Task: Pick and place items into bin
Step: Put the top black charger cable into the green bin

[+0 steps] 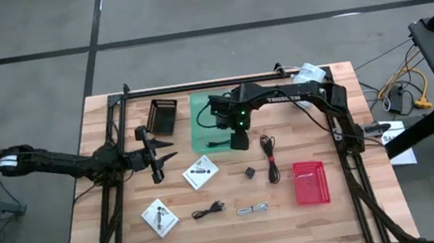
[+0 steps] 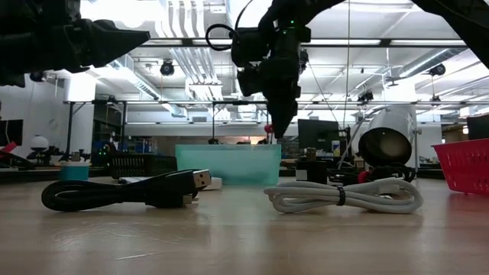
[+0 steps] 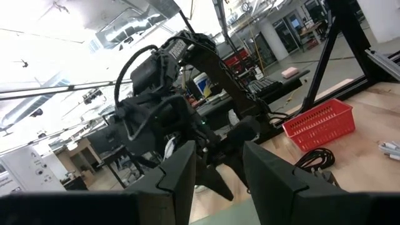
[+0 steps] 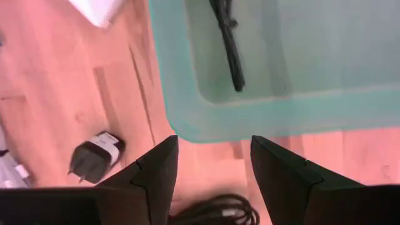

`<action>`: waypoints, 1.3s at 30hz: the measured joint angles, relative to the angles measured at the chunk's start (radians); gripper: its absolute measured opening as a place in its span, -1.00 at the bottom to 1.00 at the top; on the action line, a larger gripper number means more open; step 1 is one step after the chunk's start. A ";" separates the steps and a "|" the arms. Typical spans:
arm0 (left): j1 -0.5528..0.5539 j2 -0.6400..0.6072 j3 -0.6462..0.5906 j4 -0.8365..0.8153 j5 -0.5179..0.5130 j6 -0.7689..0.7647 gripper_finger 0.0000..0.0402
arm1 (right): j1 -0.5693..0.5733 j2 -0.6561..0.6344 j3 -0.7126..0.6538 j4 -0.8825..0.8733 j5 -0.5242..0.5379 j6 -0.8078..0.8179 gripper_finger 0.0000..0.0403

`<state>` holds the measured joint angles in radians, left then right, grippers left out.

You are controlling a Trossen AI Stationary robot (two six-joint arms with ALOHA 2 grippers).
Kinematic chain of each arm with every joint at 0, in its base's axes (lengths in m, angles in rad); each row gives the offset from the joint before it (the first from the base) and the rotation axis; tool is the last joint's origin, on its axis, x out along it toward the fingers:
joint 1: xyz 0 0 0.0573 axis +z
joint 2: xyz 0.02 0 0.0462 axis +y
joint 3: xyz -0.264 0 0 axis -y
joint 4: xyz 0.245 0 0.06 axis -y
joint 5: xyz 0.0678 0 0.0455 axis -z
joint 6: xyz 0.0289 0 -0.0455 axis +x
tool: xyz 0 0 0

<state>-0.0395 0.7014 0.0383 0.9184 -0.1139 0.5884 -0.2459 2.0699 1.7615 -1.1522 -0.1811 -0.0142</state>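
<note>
Right gripper [image 1: 239,143] pointing down, open and empty, over the near rim of the green bin [image 1: 201,128], one black cable [image 4: 228,37] inside. Left gripper [image 1: 160,154] half open, empty, level above the tabletop [image 1: 340,223]. Packets [image 1: 200,172], cables [image 1: 270,158] and cube [image 1: 250,172] lying loose nearby.

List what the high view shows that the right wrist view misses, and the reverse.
High view only: one of the two white packets, the red basket, the black mesh tray and the left gripper.

Right wrist view only: the gap between the right gripper's open fingers.

Both: the green bin, a black cable lying inside it, a grey cable, a small dark cube and the wooden table.
</note>
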 joint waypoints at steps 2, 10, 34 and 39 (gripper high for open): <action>0.000 0.000 0.000 0.000 0.000 0.000 -0.41 | 0.005 0.000 -0.001 -0.024 0.021 0.018 -0.07; 0.000 0.001 0.000 -0.001 0.000 0.000 -0.41 | 0.022 0.000 -0.005 -0.088 0.054 0.041 -0.07; 0.000 0.001 0.000 0.000 0.000 0.000 -0.41 | 0.039 -0.102 -0.267 -0.106 0.113 0.198 -0.07; 0.000 0.001 0.000 0.000 0.000 0.000 -0.41 | 0.039 -0.203 -0.383 0.015 0.160 0.279 -0.07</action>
<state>-0.0399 0.7029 0.0380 0.9184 -0.1139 0.5880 -0.2070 1.8668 1.3781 -1.1369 -0.0206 0.2644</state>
